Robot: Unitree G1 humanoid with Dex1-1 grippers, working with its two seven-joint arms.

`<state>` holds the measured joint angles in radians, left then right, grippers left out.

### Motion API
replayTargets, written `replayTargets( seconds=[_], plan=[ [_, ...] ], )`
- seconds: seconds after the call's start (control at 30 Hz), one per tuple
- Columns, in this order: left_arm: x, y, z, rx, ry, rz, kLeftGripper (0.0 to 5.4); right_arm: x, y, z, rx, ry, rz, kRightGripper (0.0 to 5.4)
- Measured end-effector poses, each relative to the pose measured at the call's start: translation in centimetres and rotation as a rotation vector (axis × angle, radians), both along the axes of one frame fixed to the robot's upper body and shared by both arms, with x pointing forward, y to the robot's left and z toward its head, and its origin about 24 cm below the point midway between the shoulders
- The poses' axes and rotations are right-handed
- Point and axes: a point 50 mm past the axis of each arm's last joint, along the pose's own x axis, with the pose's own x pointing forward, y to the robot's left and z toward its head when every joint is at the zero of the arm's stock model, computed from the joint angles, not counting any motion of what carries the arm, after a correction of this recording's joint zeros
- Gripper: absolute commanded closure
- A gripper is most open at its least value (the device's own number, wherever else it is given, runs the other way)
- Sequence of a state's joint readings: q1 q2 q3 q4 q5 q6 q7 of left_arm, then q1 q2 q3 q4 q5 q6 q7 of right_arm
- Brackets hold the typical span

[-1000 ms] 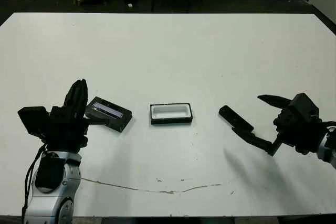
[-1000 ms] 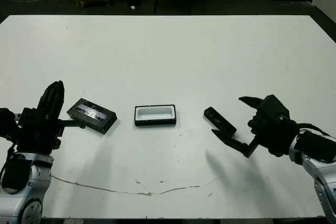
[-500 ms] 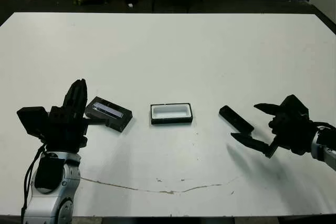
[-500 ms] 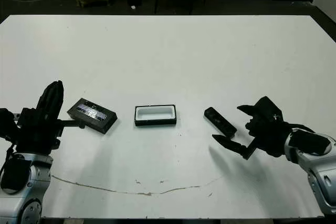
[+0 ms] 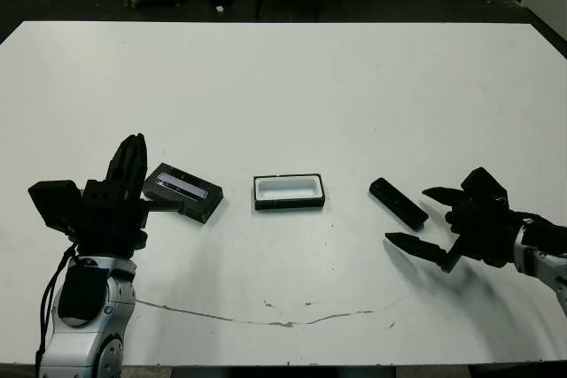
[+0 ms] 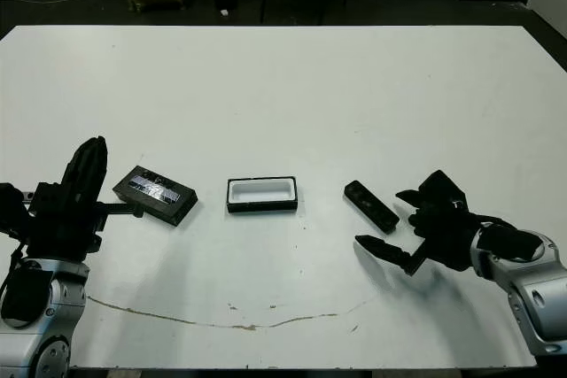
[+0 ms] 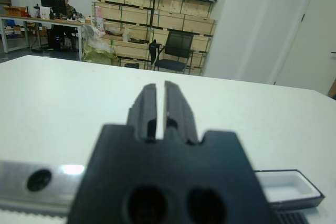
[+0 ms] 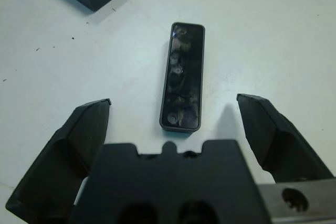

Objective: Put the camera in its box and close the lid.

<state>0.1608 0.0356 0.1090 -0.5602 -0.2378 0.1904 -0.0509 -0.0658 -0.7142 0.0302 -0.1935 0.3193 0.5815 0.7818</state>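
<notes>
Step in hand: the camera [image 8: 182,76] is judged to be lined up for a pick by the right gripper [image 5: 423,219], whose fingers are spread wide and hold nothing.
Camera position: it is laid flat on the white table [image 5: 292,86], to the right of the box [image 5: 289,192] and well apart from it; in the right wrist view it is seen between the two open fingers, one short end towards the gripper body.
Grasp advice: the fingers are best lowered along the two long sides so that the bar is pinched across its narrow width, near its middle, to keep it from swinging when lifted.
Placement advice: the bar should be turned parallel to the box's long axis before it is set into the lining.
Left gripper [image 7: 160,109]: it is held about level beside the lid [image 5: 182,192], fingers drawn almost together with only a thin slit between them, nothing held.
Lid: a flat black rectangle with a glossy silvery strip on top, lying left of the box at a slant.
Box: a shallow black tray with straight walls and a matte white lining, open and unfilled.
Camera surface: slim, black and glossy, with rounded corners and small round marks along the upper face; a slippery hold is judged possible.
Table: smooth and white, marked by a thin dark line near the front edge.
</notes>
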Motion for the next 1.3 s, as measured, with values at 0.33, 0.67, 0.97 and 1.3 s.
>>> replayTargets(
  seconds=[0.33, 0.67, 0.97, 1.3],
  plan=[
    [0.0, 0.0, 0.0, -0.001, 0.0, 0.0, 5.4, 0.0, 0.2, -0.7, 0.019, -0.003, 0.005, 0.09],
    [0.0, 0.0, 0.1, 0.002, -0.003, 0.002, 5.4, -0.2, 0.5, -1.2, 0.03, -0.027, -0.058, 2.07],
    [-0.1, 0.0, 0.1, 0.002, -0.005, 0.003, 5.4, -0.4, 0.6, -1.2, 0.022, -0.034, -0.052, 4.01],
    [-0.1, 0.0, 0.1, 0.006, -0.005, 0.008, 5.4, 0.0, 0.4, -0.7, 0.014, -0.022, -0.011, 5.06]
  ],
)
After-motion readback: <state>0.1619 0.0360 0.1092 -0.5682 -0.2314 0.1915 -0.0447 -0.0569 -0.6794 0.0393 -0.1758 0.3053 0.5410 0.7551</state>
